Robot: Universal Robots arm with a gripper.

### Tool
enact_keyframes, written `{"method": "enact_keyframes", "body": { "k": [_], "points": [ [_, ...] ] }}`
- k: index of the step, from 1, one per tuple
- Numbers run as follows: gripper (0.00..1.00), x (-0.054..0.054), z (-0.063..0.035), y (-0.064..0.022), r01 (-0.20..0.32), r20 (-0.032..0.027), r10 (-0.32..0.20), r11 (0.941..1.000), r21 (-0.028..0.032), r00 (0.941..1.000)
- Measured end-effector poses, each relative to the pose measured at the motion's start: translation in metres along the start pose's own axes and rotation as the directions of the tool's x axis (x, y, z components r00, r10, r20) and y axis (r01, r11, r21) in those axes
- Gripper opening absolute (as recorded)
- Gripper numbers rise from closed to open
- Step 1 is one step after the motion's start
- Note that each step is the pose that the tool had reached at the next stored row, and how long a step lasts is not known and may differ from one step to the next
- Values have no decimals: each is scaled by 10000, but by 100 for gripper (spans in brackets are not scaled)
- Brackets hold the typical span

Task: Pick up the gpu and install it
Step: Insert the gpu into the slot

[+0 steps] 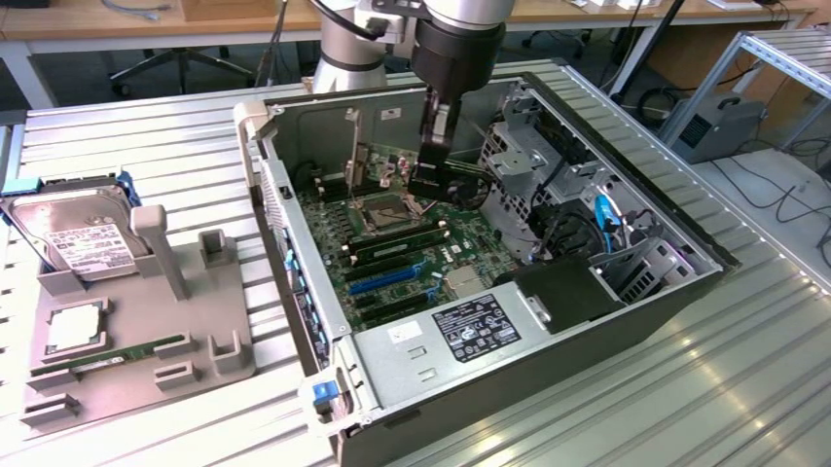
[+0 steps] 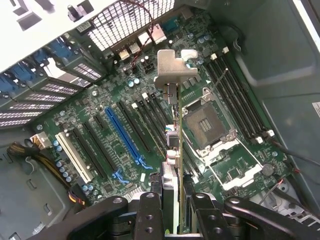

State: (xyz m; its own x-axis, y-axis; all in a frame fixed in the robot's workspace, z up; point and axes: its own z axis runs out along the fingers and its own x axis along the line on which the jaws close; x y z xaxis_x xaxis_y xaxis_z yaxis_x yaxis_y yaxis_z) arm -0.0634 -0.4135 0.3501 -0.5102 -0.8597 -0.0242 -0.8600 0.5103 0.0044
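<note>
At the upper centre of the exterior view, the black gripper [image 1: 434, 146] is clamped on the thin green gpu card with its silvery metal bracket [image 2: 173, 75], held edge-on above the green motherboard [image 2: 120, 125]'s slots, picked up but not yet seated.

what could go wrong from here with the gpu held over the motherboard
1. The gpu hangs edge-on in the gripper above the open CPU socket, not over the long blue slot; a drop or a low pass could probably damage the socket.
2. The card's metal bracket leads toward the rear of the case and may snag there.
</note>
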Motion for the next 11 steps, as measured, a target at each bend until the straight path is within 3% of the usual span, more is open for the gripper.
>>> {"method": "enact_keyframes", "body": {
  "k": [11],
  "points": [
    [27,0,0,0,325,-17,-325,9995,1,9995]
  ]
}}
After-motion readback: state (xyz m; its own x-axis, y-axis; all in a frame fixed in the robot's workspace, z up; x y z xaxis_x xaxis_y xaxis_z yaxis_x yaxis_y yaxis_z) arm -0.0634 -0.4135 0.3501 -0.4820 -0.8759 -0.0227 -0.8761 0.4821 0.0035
